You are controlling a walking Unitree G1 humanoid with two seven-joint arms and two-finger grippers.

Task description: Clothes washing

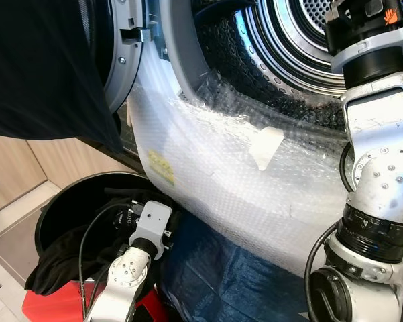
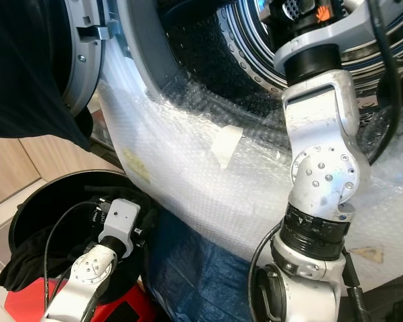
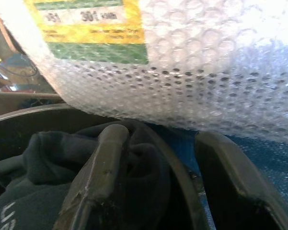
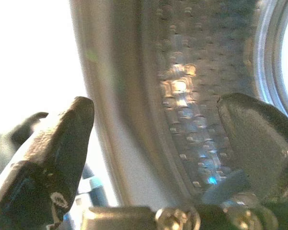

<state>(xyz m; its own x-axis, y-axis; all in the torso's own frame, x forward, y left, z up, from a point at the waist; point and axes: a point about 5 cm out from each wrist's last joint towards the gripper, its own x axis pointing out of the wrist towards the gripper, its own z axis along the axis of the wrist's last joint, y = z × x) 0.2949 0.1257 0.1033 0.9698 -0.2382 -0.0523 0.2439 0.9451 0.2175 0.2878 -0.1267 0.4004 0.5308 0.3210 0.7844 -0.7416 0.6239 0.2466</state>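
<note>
Dark clothes (image 1: pixel 67 265) heaped in the black basket (image 1: pixel 60 201) on the floor, low and to the left of the washer's open drum (image 1: pixel 281 40). Directly over that heap — left gripper (image 3: pixel 155 163), fingers spread wide, one finger (image 3: pixel 103 163) pressing into a fold, nothing clamped. Up at the drum mouth — right gripper (image 4: pixel 153 143), also wide open and empty, well apart from the laundry. Left arm clearly nearer; load then needs lifting up and rightward over the bubble wrap (image 1: pixel 208 174) into the drum.

Black clothes (image 1: pixel 60 265) in black basket (image 1: pixel 74 194); clear bubble wrap (image 1: pixel 228 181), blue tarp (image 1: pixel 214 275).
</note>
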